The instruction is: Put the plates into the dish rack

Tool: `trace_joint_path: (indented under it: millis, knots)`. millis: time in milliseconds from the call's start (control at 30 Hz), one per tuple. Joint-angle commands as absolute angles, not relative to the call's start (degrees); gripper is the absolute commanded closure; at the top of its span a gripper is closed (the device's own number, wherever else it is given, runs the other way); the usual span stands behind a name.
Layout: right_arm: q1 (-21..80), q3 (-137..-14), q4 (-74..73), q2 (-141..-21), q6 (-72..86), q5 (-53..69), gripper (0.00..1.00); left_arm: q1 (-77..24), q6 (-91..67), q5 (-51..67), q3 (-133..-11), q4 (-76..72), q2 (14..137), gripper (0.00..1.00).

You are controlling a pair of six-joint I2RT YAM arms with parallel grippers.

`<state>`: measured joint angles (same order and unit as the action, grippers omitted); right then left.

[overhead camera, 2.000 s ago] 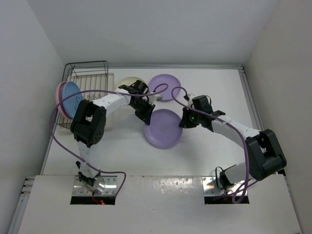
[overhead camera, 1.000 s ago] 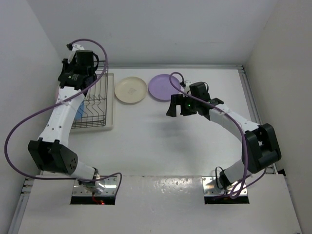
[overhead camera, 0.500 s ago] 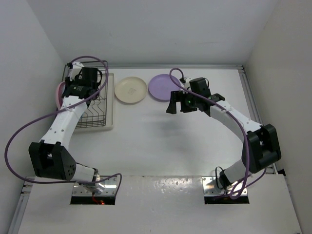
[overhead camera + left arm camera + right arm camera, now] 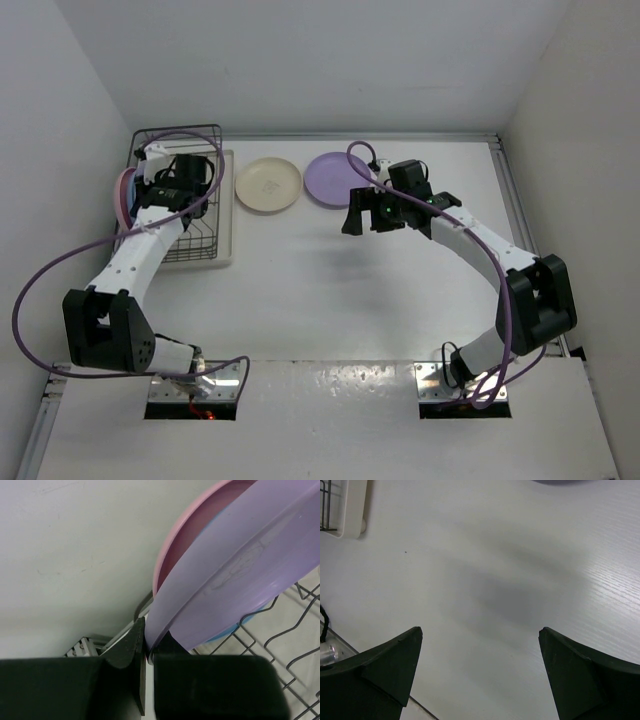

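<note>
Over bare tabletop near the middle, the right jaws hang spread wide, holding nothing. Farther left, the left jaws pinch the rim of a lilac plate standing on edge in the dish rack, just in front of the blue plate and pink plate; their lower edges are hidden. Beyond, the cream plate and second lilac plate lie flat, side by side.
</note>
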<state>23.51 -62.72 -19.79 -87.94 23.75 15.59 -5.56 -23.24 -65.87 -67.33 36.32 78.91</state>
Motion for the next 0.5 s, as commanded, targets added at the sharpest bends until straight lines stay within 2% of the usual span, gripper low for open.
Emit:
trace_joint_path:
  millis: [0,133,300,467]
  knots:
    - [23.99,-62.67,-18.55,-85.87,23.11,15.73,0.0,-5.01,-28.21,-70.22,-64.61,35.42,78.05,1.0]
    - [24.08,-62.05,-18.54,-85.17,22.59,15.73,0.0,-7.19,-36.09,-71.54,-63.98,39.09,76.39,1.0]
    - [24.08,-62.4,-19.07,-85.25,22.59,15.91,0.0,-10.72,-38.76,-75.76,-65.92,41.31,76.11,1.0]
    - [23.99,-62.67,-19.25,-85.25,22.5,15.91,0.0,-11.51,-40.34,-74.18,-64.08,41.84,76.11,1.0]
